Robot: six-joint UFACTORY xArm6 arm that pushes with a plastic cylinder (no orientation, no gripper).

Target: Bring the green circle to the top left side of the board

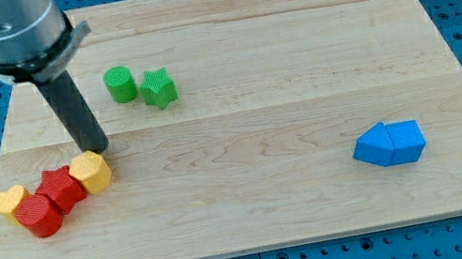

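Observation:
The green circle (119,84) is a short green cylinder in the upper left part of the wooden board (295,61). A green star (158,88) touches its right side. My tip (99,150) is at the end of the dark rod, below and left of the green circle, apart from it. It stands just above the yellow hexagon-like block (92,171).
At the board's lower left, a yellow heart (8,200), a red cylinder (38,215), a red star-like block (59,187) and the yellow block lie in a touching row. Two blue blocks (389,143) sit together at the lower right. The arm's grey body (9,30) overhangs the top left corner.

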